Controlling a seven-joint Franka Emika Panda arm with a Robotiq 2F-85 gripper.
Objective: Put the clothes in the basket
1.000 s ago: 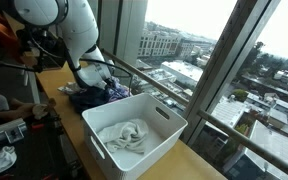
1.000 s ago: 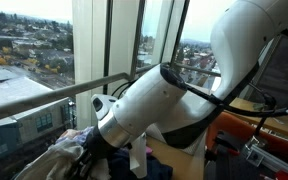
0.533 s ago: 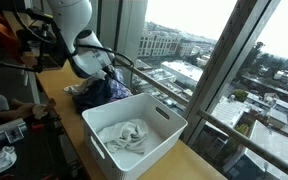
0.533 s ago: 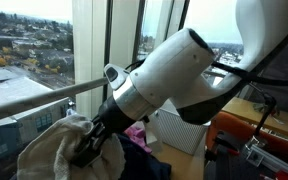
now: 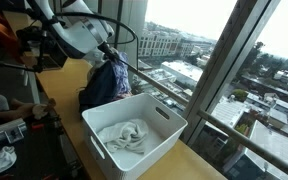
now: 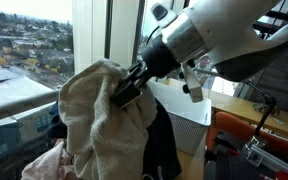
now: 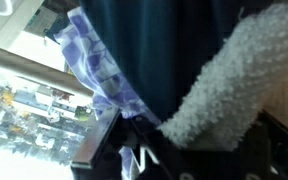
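Wrist view is filled in large part by cloth: a dark navy garment (image 7: 174, 45), a blue-and-white plaid garment (image 7: 92, 65) and a pale fleecy garment (image 7: 239, 95) hang close to the lens, and the dark fingers themselves show along the bottom there. In both exterior views the end effector (image 6: 127, 90) is pressed together on this bundle of soft fabric clothes, pinching it near its top. The bundle (image 5: 105, 82) hangs in the air just beyond the far end of the white rectangular plastic basket (image 5: 154, 148), not yet over its opening. One crumpled white-grey garment (image 5: 122, 135) lies on the floor of the basket, so I judge the task partly done: the held bundle has yet to be carried over the rim and let go. A pink-red patterned piece (image 6: 46, 165) shows low at the picture's edge, under the bundle; whether it hangs from the grip or lies on the wooden desk (image 5: 64, 85) beside the basket I cannot tell. How many garments the grip holds is also unclear, and the arm covers much of the desk beyond the basket.
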